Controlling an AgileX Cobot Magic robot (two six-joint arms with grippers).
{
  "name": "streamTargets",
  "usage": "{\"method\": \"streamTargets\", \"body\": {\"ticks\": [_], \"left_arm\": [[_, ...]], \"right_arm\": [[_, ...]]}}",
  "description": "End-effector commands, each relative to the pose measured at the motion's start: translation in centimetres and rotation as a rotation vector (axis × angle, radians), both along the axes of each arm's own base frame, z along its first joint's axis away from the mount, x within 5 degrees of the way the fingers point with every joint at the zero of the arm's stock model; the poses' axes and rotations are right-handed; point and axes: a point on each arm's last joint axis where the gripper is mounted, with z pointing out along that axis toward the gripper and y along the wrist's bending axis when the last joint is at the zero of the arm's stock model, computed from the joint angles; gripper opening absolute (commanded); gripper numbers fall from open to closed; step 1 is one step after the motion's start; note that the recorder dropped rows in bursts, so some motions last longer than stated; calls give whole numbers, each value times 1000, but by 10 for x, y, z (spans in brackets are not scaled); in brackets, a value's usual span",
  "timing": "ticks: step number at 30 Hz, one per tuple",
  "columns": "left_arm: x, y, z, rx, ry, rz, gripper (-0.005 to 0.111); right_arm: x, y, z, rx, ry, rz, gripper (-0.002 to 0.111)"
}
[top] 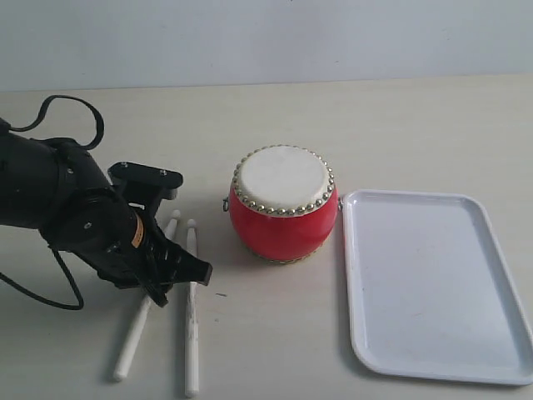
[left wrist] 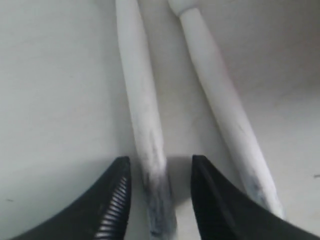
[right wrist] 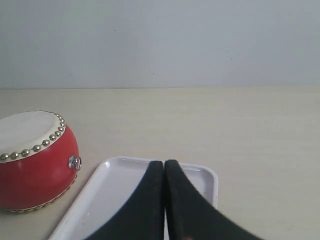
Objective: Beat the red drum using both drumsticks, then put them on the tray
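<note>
The red drum [top: 283, 204] stands upright mid-table, cream skin up, with the white tray [top: 433, 283] lying just right of it. Two white drumsticks [top: 129, 350] [top: 192, 350] lie side by side on the table left of the drum. My left gripper [top: 175, 283] is low over them. In the left wrist view it [left wrist: 160, 170] is open, its jaws straddling one scuffed stick [left wrist: 145, 125] without touching it, while the other stick [left wrist: 225, 115] lies outside the jaws. My right gripper [right wrist: 164, 162] is shut and empty short of the tray [right wrist: 100, 200], pointing nearly level toward it, with the drum [right wrist: 35, 165] off to its side.
The tray holds nothing. A black cable [top: 75, 117] loops behind the left arm. The pale table [top: 275, 342] runs back to a plain wall [top: 266, 42]. The right arm is outside the exterior view.
</note>
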Motion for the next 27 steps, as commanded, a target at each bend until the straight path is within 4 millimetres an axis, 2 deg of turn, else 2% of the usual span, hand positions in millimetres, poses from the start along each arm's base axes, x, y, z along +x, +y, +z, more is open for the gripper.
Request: {"method": "streamTargets", "body": {"ticks": [1,5,17,27], "left_arm": [[-5,7,-15,62,62,3,24],[-5,7,-15,72,63,-20,0],[-2,6,-9,67,39,-35,0],[4,-2,28,-79,-127,-81,0]], "right_arm": [[0,0,0,-1,-9,-4,0],[0,0,0,-1,-9,-4,0],[0,0,0,-1,-9,-4,0],[0,0,0,-1,-9,-4,0]]}}
